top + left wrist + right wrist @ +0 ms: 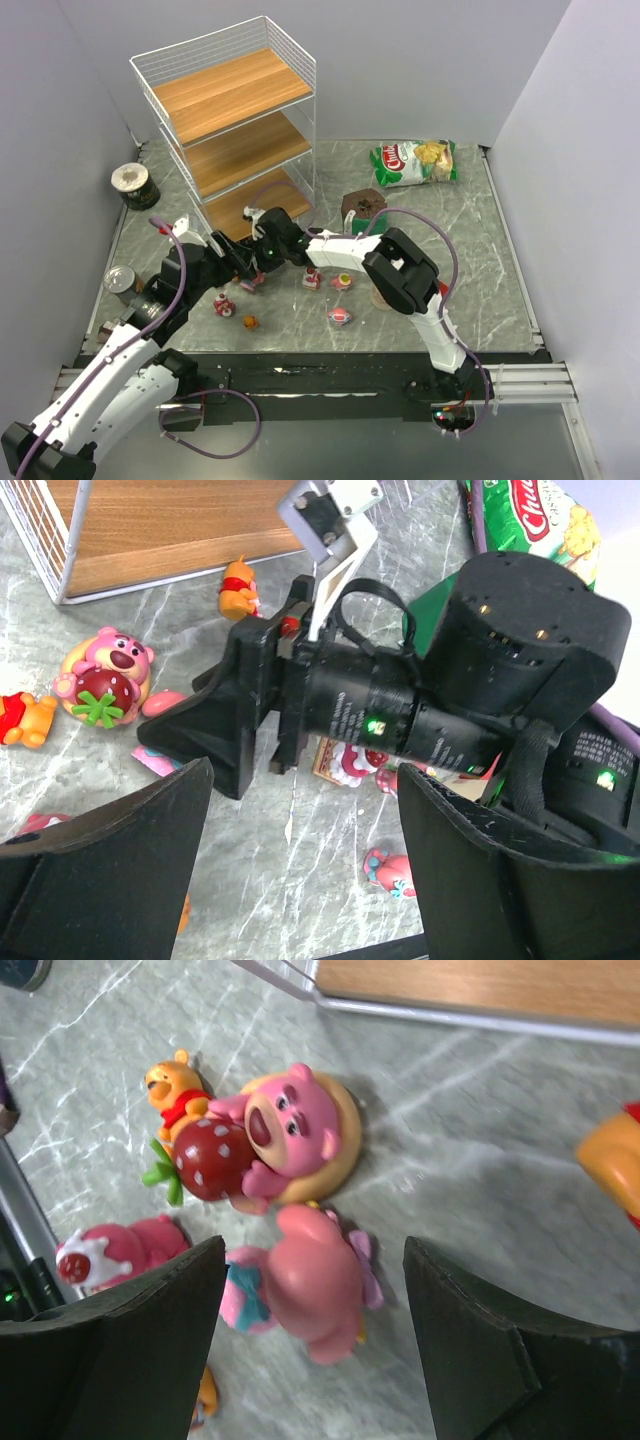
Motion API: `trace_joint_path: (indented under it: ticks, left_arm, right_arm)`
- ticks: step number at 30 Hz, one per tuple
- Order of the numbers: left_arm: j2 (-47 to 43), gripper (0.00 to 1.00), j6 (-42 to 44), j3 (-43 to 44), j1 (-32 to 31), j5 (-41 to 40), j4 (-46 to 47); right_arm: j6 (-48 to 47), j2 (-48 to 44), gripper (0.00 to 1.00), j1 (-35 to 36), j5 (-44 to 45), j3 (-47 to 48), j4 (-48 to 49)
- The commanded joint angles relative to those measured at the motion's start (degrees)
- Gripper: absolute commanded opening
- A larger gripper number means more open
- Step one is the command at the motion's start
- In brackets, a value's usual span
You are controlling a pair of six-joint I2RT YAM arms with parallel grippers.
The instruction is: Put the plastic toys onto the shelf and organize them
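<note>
The shelf (230, 120) stands at the back left, a white wire rack with three wooden tiers. Several plastic toys lie on the table in front of it. My right gripper (312, 1250) is open and hangs low over a pink toy (320, 1300) that lies between its fingers without touching them. Beside it are a pink bear holding a strawberry (270, 1145), a small orange bear (170, 1085) and a red-and-white toy (110, 1255). My left gripper (300, 780) is open and empty, just left of the right gripper's black body (250, 700). Another pink toy (390, 870) lies by its right finger.
A green chips bag (415, 160) lies at the back right, with a brown object (362, 205) in front of it. A dark roll (133, 185) and a tin can (120, 280) stand along the left edge. More toys (340, 317) lie near the front.
</note>
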Motion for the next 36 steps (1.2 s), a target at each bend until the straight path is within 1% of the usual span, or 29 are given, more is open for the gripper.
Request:
trace_joint_path:
  ticks: [1,5,8,11,12,14,15,17,18,20,23,24,28,32,35,36]
  left_arm:
    - [-1.30,0.80,0.91,0.00,-0.09,0.00,1.11]
    - [-1.65,0.81,0.82,-0.26,-0.09,-0.17,1.10]
    - [-1.74,0.81,0.91,-0.35,-0.09,-0.09,1.10]
    - [-1.92,0.81,0.73,-0.44,-0.09,-0.26,0.93]
    - [-2.00,0.81,0.73,-0.44,-0.09,-0.17,0.93]
    - [-2.09,0.81,0.73,-0.62,-0.09,-0.17,1.02]
    - [-2.18,0.81,0.82,-0.62,-0.09,-0.17,0.93]
    - [-2.09,0.81,0.82,-0.62,-0.09,0.18,1.10]
    - [-1.92,0.81,0.82,-0.70,-0.09,0.27,1.10]
    - [-1.92,0.81,0.65,-0.79,-0.09,0.62,1.10]
    - [-1.83,0.81,0.47,-0.88,-0.09,1.14,0.84]
    - [-2.00,0.81,0.30,-0.88,-0.09,1.23,0.84]
    - [-2.09,0.81,-0.41,-1.41,-0.09,1.85,0.75]
    - [-0.87,0.80,-1.28,-1.76,-0.09,3.42,1.63]
    - [0.80,0.79,-2.16,-2.28,-0.09,4.83,2.68]
    - [1.59,0.78,-2.78,-2.55,-0.09,6.40,4.25]
  right_arm:
    - [-1.81,1.86,0.76,2.06,3.94,1.95,-2.48]
    - [-2.77,1.78,0.74,3.20,8.33,1.60,-4.58]
    - [-3.48,1.60,0.70,4.35,11.58,0.81,-5.29]
    - [-3.65,1.43,0.62,5.40,13.87,-0.07,-5.73]
    - [-3.57,1.43,0.56,5.58,15.45,-0.25,-6.34]
    - [-3.48,0.90,0.50,6.37,16.95,-1.04,-6.61]
    - [-3.48,0.64,0.44,6.46,18.09,-1.39,-6.52]
    - [-3.48,-0.50,0.37,6.81,19.24,-2.79,-6.08]
    - [-3.30,-1.03,0.30,6.72,19.68,-3.67,-5.91]
    - [-3.13,-2.17,0.24,6.81,21.61,-4.46,-5.82]
    - [-2.60,-4.02,0.18,6.81,24.24,-5.87,-5.73]
    - [-2.51,-4.46,0.15,6.81,24.86,-6.40,-5.82]
    - [-1.99,-7.97,0.11,6.72,31.09,-7.80,-6.78]
    - [-1.11,-12.36,0.07,6.28,35.40,-10.00,-7.49]
    - [0.03,-16.58,0.06,5.85,38.30,-11.76,-7.93]
    - [0.30,-17.64,0.06,5.67,38.40,-12.55,-8.10]
